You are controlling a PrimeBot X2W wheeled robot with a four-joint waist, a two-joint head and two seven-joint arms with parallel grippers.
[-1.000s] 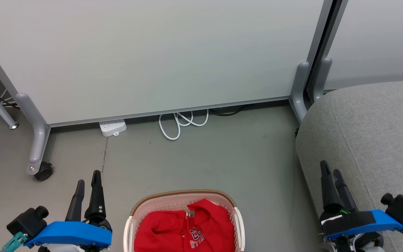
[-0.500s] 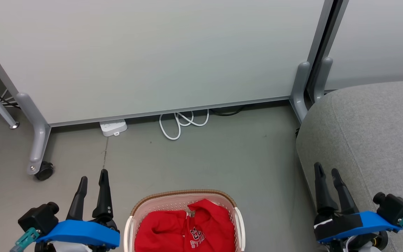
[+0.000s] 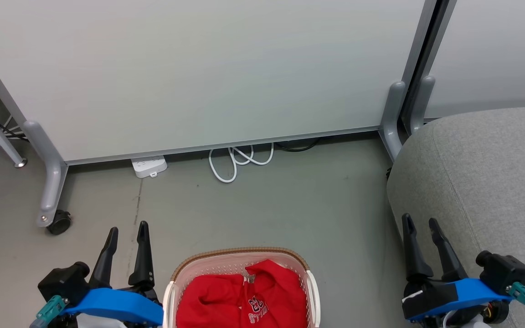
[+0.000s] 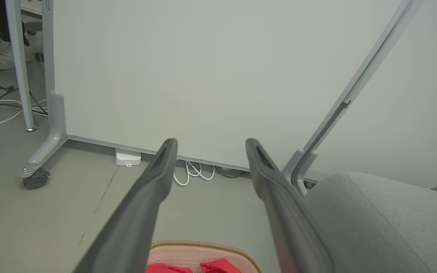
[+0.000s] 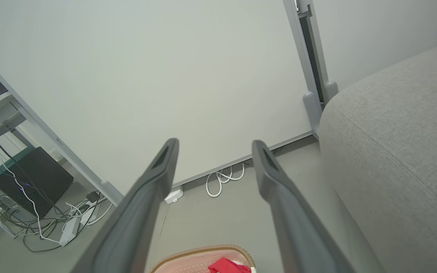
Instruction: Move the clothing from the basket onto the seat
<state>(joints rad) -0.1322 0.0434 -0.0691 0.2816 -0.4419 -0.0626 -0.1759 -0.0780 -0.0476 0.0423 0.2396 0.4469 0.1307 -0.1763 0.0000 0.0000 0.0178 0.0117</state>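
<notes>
Clothing in red sports fabric with white print [image 3: 226, 296] lies bunched inside the pink perforated plastic basket with a brown woven-look rim [image 3: 239, 251], on the grey floor [image 3: 267, 205] left of the large light grey upholstered seat [image 3: 495, 173]. The left gripper [image 3: 128, 228] and right gripper [image 3: 419, 218] flank the basket, both spread wide and empty, likely poised to reach in.
</notes>
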